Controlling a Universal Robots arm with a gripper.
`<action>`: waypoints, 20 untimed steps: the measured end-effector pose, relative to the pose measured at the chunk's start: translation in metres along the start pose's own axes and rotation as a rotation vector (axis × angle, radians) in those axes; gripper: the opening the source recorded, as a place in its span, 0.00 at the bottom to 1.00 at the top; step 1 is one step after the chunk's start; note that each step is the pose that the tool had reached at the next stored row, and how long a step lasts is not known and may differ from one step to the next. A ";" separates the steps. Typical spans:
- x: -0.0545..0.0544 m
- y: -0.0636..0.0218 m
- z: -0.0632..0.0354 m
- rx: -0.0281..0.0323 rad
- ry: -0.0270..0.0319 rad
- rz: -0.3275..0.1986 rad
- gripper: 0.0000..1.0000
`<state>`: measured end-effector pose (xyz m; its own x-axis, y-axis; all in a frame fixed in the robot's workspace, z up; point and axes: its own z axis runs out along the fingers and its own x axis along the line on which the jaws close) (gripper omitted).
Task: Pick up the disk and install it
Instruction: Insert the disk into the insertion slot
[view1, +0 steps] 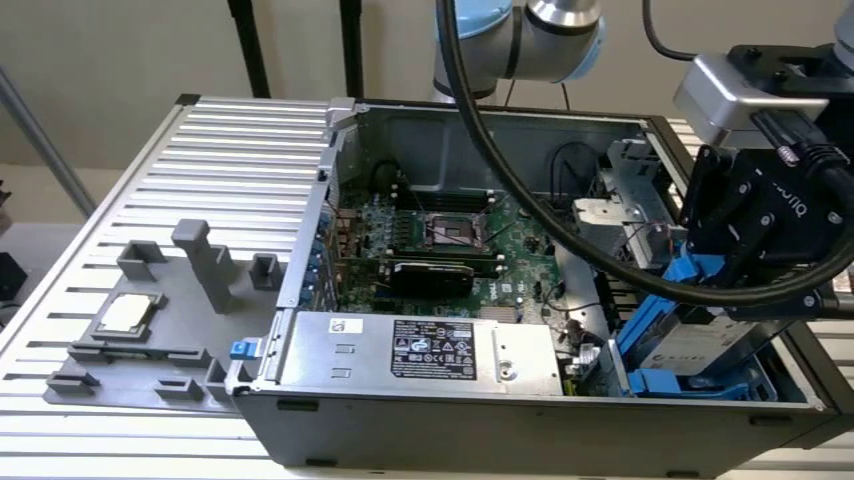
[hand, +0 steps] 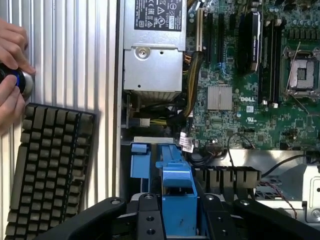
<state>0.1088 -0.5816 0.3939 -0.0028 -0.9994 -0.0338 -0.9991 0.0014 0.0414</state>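
The disk (view1: 693, 347) hangs tilted at the open computer case's corner on the exterior view's right, its grey body and white label framed by blue carrier rails. My gripper (view1: 721, 315) is shut on it from above, with the black fingers (hand: 145, 217) clamping the blue carrier (hand: 177, 197) on both sides. The disk's lower end sits inside the blue plastic drive cage (view1: 701, 383), whose blue wall (hand: 140, 159) stands just ahead of the carrier in the wrist view. I cannot tell how deep the disk sits in the cage.
The case (view1: 467, 420) holds a silver power supply (view1: 427, 350), the motherboard (view1: 441, 235) and a metal bracket (view1: 627, 200) by the cage. A grey fixture plate with a small square chip (view1: 127, 312) lies at the exterior view's left. A keyboard (hand: 50, 165) and a person's hand (hand: 10, 70) are beside the case.
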 end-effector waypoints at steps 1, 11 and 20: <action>0.000 0.0000 0.0009 -0.0003 -0.0001 0.000 0.00; 0.000 -0.0004 0.0100 -0.0026 0.0000 -0.002 0.00; 0.001 -0.0008 0.0196 -0.0040 0.0001 -0.004 0.00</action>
<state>0.1088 -0.5817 0.3743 0.0010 -0.9994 -0.0338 -0.9990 -0.0026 0.0453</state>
